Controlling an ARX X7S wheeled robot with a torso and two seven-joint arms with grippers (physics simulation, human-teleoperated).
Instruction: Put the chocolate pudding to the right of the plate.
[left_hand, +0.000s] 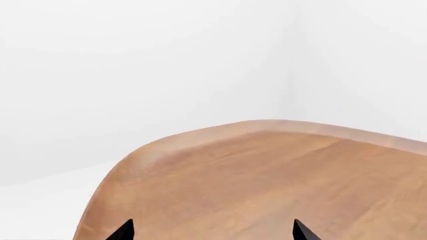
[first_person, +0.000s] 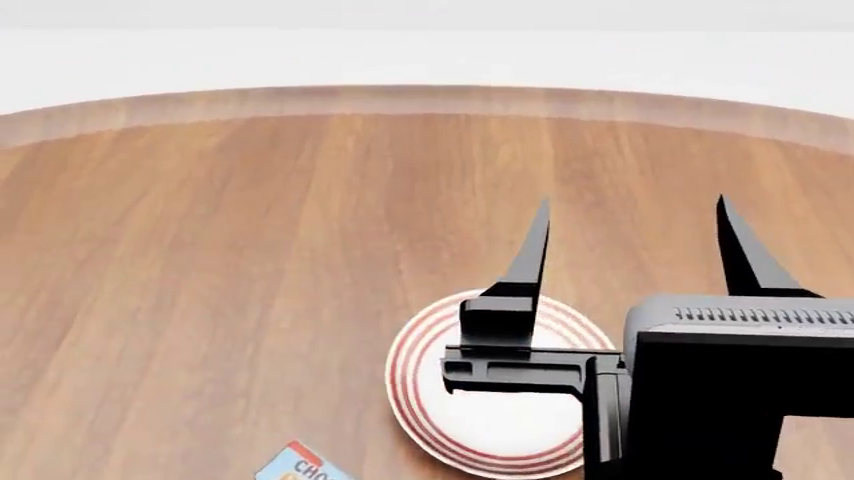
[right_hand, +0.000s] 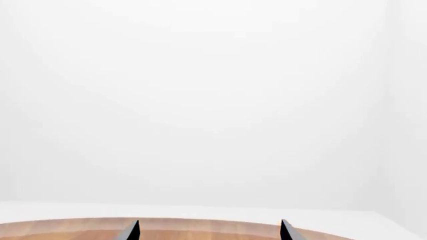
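Note:
The chocolate pudding (first_person: 304, 466) lies at the head view's bottom edge; only its light blue top and orange letters show. To its right sits the plate (first_person: 407, 375), white with red rings. My right gripper (first_person: 634, 200) hovers above the plate's right side and covers part of it, open and holding nothing. The right wrist view shows its two dark fingertips spread around the right gripper's (right_hand: 209, 230) empty gap, over the table's far edge. My left gripper (left_hand: 213, 231) is open over bare wood and is out of the head view.
The round wooden table (first_person: 267, 250) fills the head view, its far edge curving across the top. In the left wrist view the table's rounded rim (left_hand: 133, 160) meets a white floor and white walls.

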